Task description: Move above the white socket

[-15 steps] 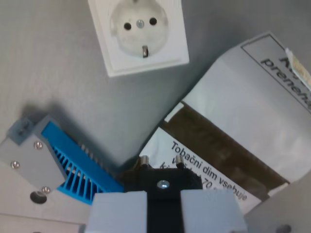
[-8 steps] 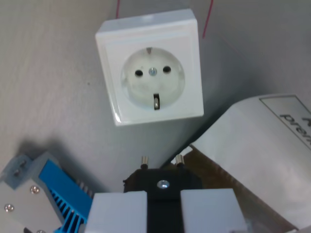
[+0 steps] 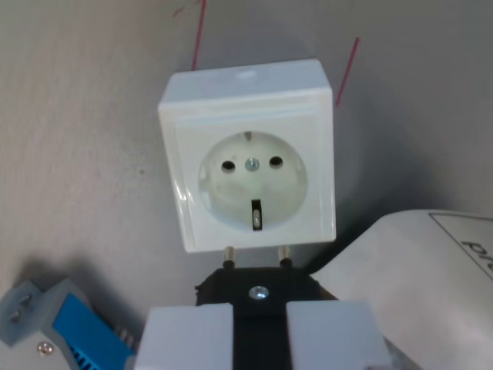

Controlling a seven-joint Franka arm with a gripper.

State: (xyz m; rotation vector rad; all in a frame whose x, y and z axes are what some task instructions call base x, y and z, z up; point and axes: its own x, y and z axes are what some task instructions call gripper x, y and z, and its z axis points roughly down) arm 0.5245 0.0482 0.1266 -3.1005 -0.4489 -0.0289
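Pincer (image 3: pixel 259 333) grips black plug (image 3: pixel 258 289) near white socket (image 3: pixel 250 158); label unreadable.

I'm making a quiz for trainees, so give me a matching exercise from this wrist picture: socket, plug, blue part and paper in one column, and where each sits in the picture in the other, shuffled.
Things:
1. socket
2. plug
3. blue part
4. paper

Places:
A. bottom left corner
B. lower right
C. centre of the picture
D. bottom middle, held between the white fingers, pins pointing at the socket

Pairs: 1-C, 2-D, 3-A, 4-B
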